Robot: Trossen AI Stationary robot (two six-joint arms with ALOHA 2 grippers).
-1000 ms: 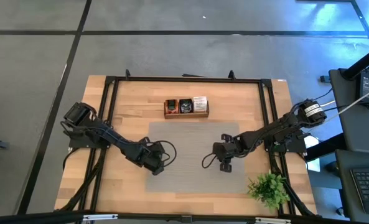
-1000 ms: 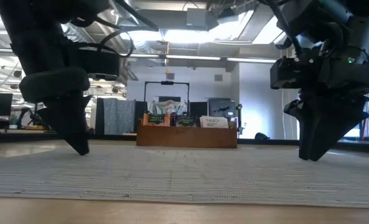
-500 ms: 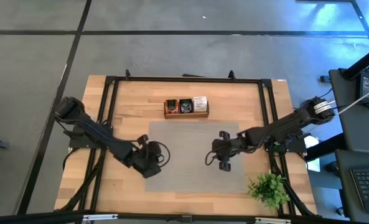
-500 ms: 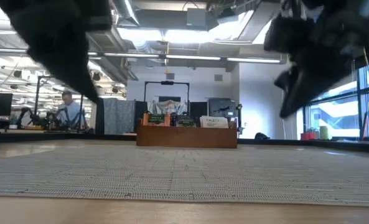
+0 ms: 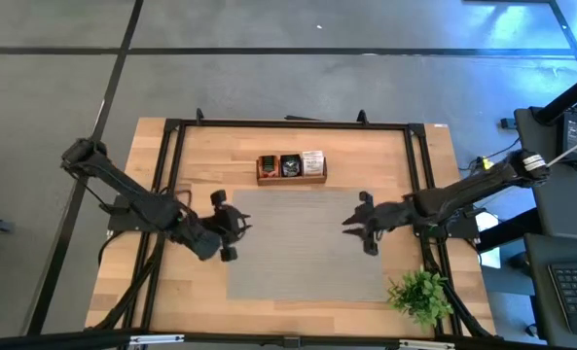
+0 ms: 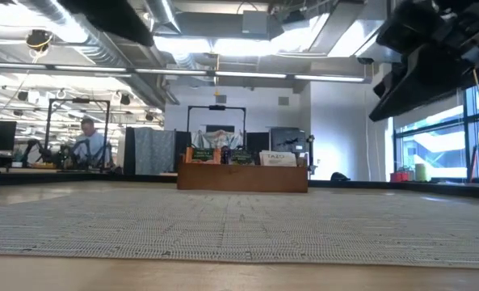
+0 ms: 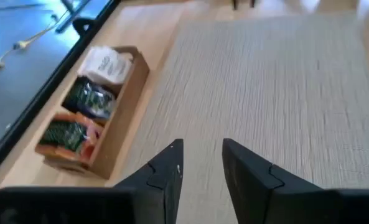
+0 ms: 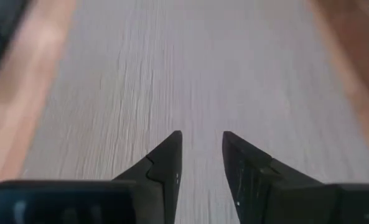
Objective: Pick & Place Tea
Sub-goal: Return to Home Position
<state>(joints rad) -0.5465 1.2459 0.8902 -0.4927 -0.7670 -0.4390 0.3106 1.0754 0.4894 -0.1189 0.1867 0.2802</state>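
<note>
The tea sachets (image 7: 88, 99) stand on edge in the three compartments of a long wooden tray (image 5: 291, 167): orange ones (image 7: 65, 134), dark ones and white ones (image 7: 106, 62). The tray rests on the table beyond the far edge of a grey mat (image 5: 307, 248). My left gripper (image 5: 232, 225) hovers over the mat's left edge, open by a narrow gap (image 7: 201, 152) and empty, pointing across the mat toward the right gripper. My right gripper (image 5: 352, 223) hovers over the mat's right part, also narrowly open (image 8: 201, 143) and empty. In the low view only the tray (image 6: 243, 176) and parts of both arms show.
A small green plant (image 5: 419, 292) stands at the table's near right corner. A black frame (image 5: 288, 123) runs around the table. The mat (image 6: 239, 222) lies bare between the grippers. A person (image 6: 87, 141) sits in the room behind.
Both grippers have risen off the mat, leaving the low view upward. The left one has tilted up to point across the mat. The right one has tilted up too. The tray and sachets have stayed put.
</note>
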